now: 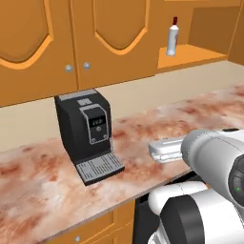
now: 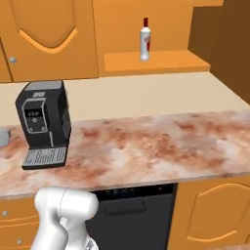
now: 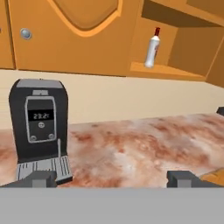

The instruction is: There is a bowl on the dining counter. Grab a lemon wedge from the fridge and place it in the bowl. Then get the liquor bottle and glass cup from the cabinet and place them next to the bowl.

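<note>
We face a kitchen wall of orange cabinets above a mottled red-and-cream tabletop (image 2: 161, 146). The liquor bottle (image 2: 145, 40), white with a red cap, stands upright on an open shelf (image 2: 161, 62) at the upper centre of the right base view. Well apart, lower left, a black coffee machine (image 2: 43, 122) sits on the tabletop. Our end effector (image 3: 112, 178) is spread wide, holding nothing.

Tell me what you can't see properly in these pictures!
- Bottle label: too small to read in the right base view.
- Cupboard insides: hidden behind shut doors in the left base view.
- Grey thing beside the coffee machine: cut off by the left edge of the right base view.
- Bowl, lemon, cup: can't tell where.
</note>
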Tool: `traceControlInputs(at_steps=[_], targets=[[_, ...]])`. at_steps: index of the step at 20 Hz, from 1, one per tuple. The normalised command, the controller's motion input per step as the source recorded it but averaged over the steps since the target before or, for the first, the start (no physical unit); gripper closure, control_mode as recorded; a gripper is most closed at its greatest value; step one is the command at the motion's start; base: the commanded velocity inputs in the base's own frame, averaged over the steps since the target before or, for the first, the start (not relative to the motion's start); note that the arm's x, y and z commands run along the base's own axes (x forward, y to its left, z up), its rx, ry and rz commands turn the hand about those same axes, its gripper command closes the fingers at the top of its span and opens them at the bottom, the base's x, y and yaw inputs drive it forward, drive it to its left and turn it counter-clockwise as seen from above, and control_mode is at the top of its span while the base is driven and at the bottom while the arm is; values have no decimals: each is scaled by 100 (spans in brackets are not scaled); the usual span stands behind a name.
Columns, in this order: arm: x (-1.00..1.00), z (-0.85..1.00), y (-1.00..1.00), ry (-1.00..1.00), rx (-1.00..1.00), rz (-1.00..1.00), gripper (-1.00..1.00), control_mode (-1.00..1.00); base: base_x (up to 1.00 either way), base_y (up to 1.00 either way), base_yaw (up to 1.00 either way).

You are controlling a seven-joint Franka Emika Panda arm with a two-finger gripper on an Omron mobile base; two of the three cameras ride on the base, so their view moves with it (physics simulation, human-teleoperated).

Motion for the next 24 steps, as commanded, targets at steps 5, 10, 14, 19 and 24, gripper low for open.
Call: traceControlInputs(at_steps=[5, 10, 14, 19, 24], targets=[[0, 0, 0, 0, 0, 0, -100, 100, 52, -60, 42], [0, 0, 0, 0, 0, 0, -100, 100, 7, -73, 35], [0, 0, 0, 0, 0, 0, -100, 100, 12, -78, 28], [0, 0, 0, 0, 0, 0, -100, 100, 33, -74, 28], [0, 0, 0, 0, 0, 0, -100, 100, 48, -35, 14]])
